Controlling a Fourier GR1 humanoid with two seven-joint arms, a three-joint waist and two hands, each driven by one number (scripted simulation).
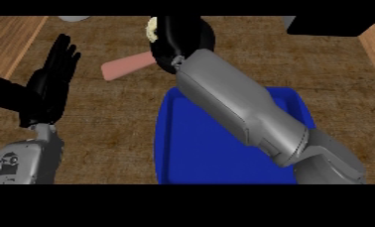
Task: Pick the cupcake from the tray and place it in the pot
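Fingers of right hand (178, 35) curl round cupcake (152, 29).

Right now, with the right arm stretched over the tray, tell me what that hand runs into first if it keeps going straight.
Probably the pot; the right hand already shows over it, though height is unclear.

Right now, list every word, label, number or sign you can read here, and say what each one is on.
None can be read. The blue tray, the counter, the pink handle and both forearms carry no lettering. A small dark mark on the left forearm at the lower left edge is too blurred to read.
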